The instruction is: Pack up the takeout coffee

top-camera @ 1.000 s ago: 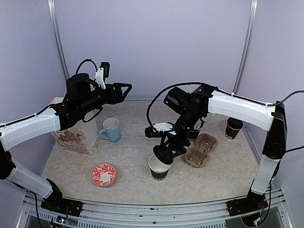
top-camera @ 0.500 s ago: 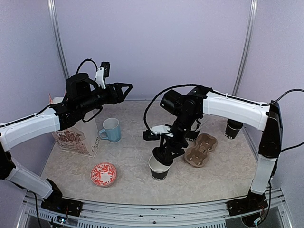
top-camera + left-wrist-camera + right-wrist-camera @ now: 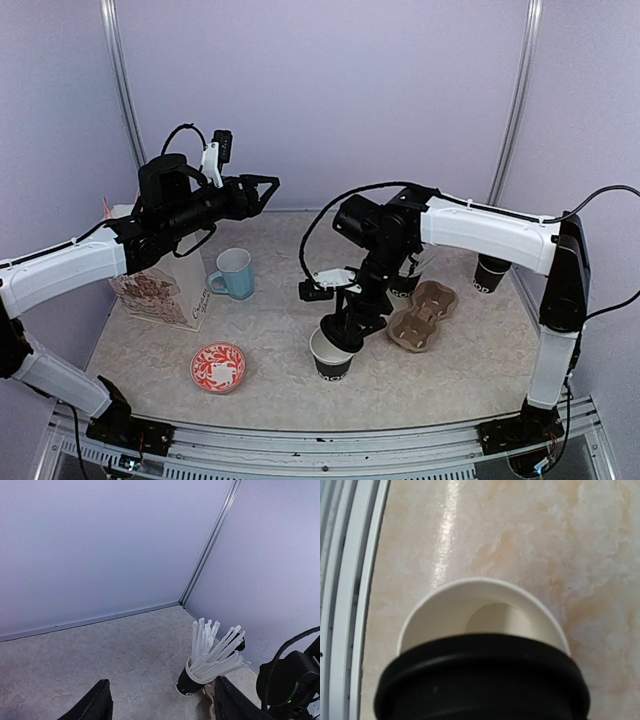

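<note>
- A patterned paper bag stands at the far left of the table.
- The left gripper hangs high above the table, away from the task's things. In the left wrist view its fingers are spread wide with nothing between them.
- A light blue mug stands just right of the bag, and a red patterned saucer lies nearer the front edge.
- The takeout cup stands upright near the front centre, between the saucer and a brown cardboard carrier. It is small and black with white lettering low on its side, and its inside is white and empty.
- The right gripper reaches down over the cup and pinches the lid. The lid is round, black plastic with a thick rim. It covers part of the cup's mouth; I cannot tell whether it touches the rim.
- A like cup holding white straws stands further back on the right.
</note>
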Controlling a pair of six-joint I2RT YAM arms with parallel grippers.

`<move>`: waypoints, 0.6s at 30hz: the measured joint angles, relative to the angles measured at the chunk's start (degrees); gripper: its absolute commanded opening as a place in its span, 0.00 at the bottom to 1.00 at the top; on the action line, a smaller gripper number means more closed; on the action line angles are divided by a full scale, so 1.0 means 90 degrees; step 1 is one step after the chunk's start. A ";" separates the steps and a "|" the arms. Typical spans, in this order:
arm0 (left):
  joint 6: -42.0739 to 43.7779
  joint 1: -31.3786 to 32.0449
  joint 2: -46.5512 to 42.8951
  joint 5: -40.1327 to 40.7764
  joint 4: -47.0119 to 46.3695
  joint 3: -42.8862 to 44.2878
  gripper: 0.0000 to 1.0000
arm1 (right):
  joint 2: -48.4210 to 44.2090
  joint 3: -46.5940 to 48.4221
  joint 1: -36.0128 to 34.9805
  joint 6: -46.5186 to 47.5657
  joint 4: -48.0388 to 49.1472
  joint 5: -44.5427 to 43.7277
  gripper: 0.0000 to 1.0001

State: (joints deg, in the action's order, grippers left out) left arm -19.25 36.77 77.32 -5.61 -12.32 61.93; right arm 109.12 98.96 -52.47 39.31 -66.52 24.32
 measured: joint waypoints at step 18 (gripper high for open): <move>0.0036 0.0148 0.0039 0.0296 0.0192 0.0012 0.67 | 0.0151 0.0233 -0.0257 -0.0233 -0.0012 -0.0605 0.66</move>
State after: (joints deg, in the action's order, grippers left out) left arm -18.92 38.11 77.67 -2.94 -10.59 62.04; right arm 110.48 101.06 -54.78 37.21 -66.63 18.87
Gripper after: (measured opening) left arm 0.679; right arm 0.697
